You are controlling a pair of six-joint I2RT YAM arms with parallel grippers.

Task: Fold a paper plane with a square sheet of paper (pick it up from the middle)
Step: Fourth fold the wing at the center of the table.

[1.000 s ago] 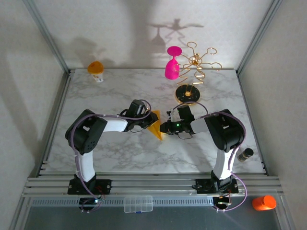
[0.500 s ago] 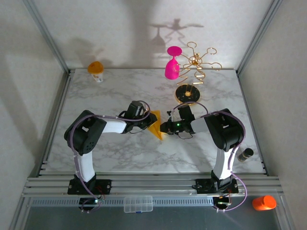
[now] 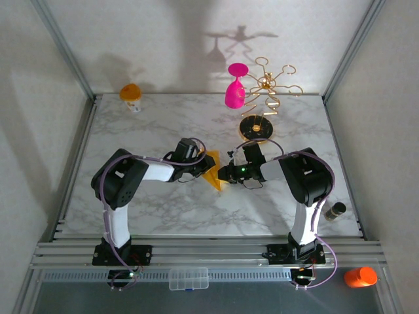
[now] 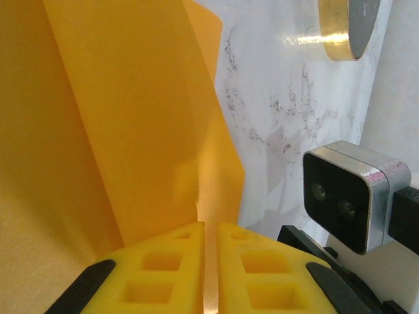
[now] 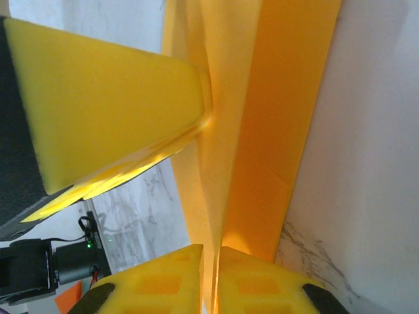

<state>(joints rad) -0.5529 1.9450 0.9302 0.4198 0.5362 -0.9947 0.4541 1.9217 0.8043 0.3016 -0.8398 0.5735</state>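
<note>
At the middle of the marble table (image 3: 157,131), the folded yellow-orange paper (image 3: 213,174) is sitting between both arms, the left gripper (image 4: 211,230) pinching one edge with clenched pads, the right gripper (image 5: 211,251) clamping it from the opposite side.

1. Honestly, there's no text, label, brand mark or number I can actually read anywhere here.
2. Even up close in both wrist views, the folded yellow-orange paper (image 4: 131,118) is just plain colour on every face.
</note>
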